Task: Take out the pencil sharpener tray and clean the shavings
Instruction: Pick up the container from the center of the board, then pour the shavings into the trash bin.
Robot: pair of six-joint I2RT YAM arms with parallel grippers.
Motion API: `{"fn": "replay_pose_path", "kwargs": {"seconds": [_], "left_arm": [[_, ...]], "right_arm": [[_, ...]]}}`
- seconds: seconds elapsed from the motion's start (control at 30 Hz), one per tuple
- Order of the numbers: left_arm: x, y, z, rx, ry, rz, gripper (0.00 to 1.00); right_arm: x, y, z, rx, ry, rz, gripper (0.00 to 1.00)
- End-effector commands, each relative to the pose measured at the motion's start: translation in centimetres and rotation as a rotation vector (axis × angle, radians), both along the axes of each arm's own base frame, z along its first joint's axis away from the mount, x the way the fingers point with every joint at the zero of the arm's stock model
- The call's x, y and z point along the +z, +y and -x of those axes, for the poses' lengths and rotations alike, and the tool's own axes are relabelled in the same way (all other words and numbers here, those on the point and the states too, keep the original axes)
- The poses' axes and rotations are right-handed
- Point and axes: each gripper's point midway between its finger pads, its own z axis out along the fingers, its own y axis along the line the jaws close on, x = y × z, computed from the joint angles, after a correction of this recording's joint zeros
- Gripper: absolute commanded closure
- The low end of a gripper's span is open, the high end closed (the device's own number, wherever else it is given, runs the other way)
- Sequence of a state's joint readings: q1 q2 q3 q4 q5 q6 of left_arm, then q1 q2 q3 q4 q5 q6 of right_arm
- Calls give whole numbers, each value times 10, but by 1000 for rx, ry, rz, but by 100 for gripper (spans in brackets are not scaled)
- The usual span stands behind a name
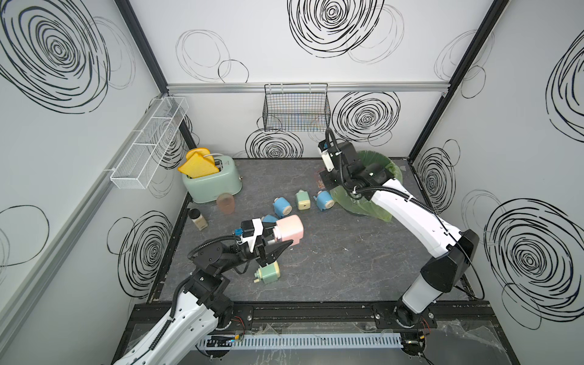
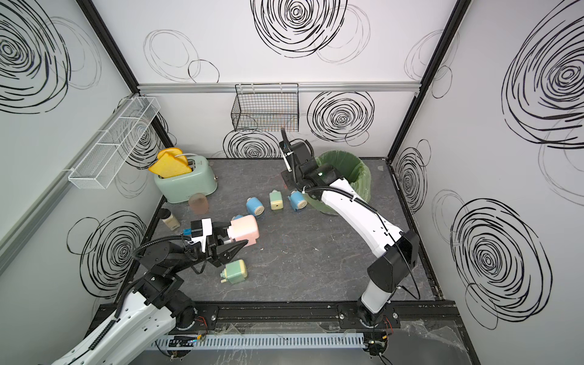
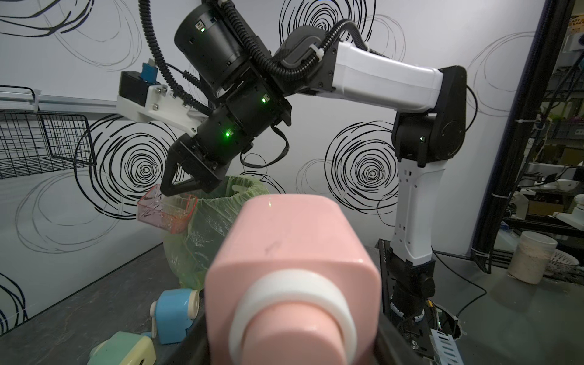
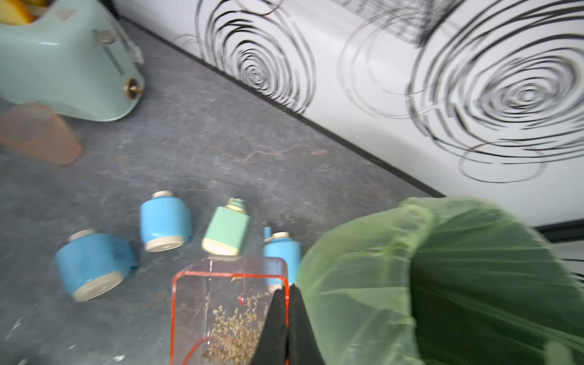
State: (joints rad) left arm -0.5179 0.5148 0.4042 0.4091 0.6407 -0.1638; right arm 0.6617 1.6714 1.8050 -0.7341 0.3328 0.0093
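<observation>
My left gripper [image 1: 280, 233] is shut on the pink pencil sharpener [image 1: 289, 229], held sideways above the table's left middle; the sharpener fills the left wrist view [image 3: 294, 252] and hides the jaws. My right gripper [image 4: 288, 289] is shut on one side wall of the clear, red-edged tray [image 4: 221, 303]. Brown shavings [image 4: 234, 331] lie inside the tray. The tray [image 3: 164, 211] hangs tilted in the air, right beside the rim of the green-lined bin [image 3: 221, 202] at the back right [image 1: 385, 167].
Three blue sharpeners [image 1: 282, 206] [image 1: 325, 199] and a green-and-cream one [image 1: 303, 200] lie mid-table, another green one [image 1: 268, 273] near my left arm. A mint toaster [image 1: 213, 181], pink cup [image 1: 226, 203] and jar [image 1: 198, 218] stand back left. Wire baskets [image 1: 296, 109] hang on the walls.
</observation>
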Motion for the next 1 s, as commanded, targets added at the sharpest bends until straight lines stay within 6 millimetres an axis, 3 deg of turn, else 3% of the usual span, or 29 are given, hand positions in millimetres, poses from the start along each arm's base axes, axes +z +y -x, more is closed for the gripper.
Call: {"fn": "replay_pose_path", "kwargs": {"seconds": [0.0, 0.17, 0.3, 0.53, 0.6, 0.97], "left_arm": [[33, 5, 9, 9, -112, 50, 93], [33, 4, 10, 3, -112, 46, 93], [33, 3, 10, 1, -113, 46, 93], [31, 3, 9, 2, -109, 44, 93], [31, 2, 9, -1, -108, 43, 93], [30, 1, 9, -4, -105, 43, 93]], "right_arm": [[9, -50, -21, -126, -32, 127, 100], [32, -97, -42, -270, -141, 203, 100], [24, -132, -53, -429, -212, 456, 100], [26, -164, -51, -613, -398, 862, 100], [31, -175, -50, -652, -423, 884, 100], [57, -179, -51, -607, -478, 852, 100]]}}
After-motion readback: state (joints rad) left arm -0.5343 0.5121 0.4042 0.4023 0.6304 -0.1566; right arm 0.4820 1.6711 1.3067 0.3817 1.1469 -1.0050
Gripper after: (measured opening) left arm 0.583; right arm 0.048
